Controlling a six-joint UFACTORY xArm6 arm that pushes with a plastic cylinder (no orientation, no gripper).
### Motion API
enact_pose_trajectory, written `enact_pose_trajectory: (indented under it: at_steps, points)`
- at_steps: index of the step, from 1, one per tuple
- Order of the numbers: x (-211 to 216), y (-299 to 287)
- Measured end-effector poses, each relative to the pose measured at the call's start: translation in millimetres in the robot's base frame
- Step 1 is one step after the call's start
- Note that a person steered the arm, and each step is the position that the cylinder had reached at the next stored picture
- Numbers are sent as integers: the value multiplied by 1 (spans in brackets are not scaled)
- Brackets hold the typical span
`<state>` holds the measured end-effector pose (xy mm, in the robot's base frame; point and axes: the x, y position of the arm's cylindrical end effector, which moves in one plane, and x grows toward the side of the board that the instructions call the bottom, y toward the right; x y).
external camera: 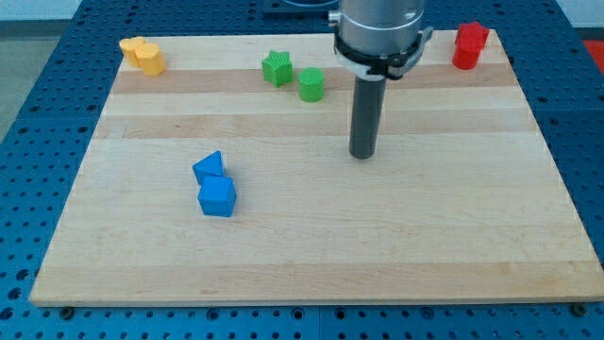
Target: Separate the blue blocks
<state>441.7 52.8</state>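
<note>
Two blue blocks touch each other at the board's lower left: a blue triangular block (209, 167) above, and a blue cube (217, 196) just below it. My tip (363, 155) rests on the board right of centre, well to the right of the blue pair and slightly above their level. It touches no block.
Two yellow blocks (142, 55) sit together at the top left corner. A green star block (277, 68) and a green cylinder (311, 84) lie near the top centre, left of the rod. Two red blocks (468, 45) sit at the top right. The wooden board (302, 255) lies on a blue pegboard.
</note>
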Motion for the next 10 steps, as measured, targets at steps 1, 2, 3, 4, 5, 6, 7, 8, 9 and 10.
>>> enact_pose_trajectory:
  at_steps: [1, 2, 3, 4, 5, 6, 7, 8, 9, 10]
  points:
    - [14, -16]
    - [27, -32]
    - [41, -47]
    - [51, -63]
    - [52, -80]
    - [52, -102]
    - [52, -124]
    - [52, -148]
    - [52, -174]
    - [52, -202]
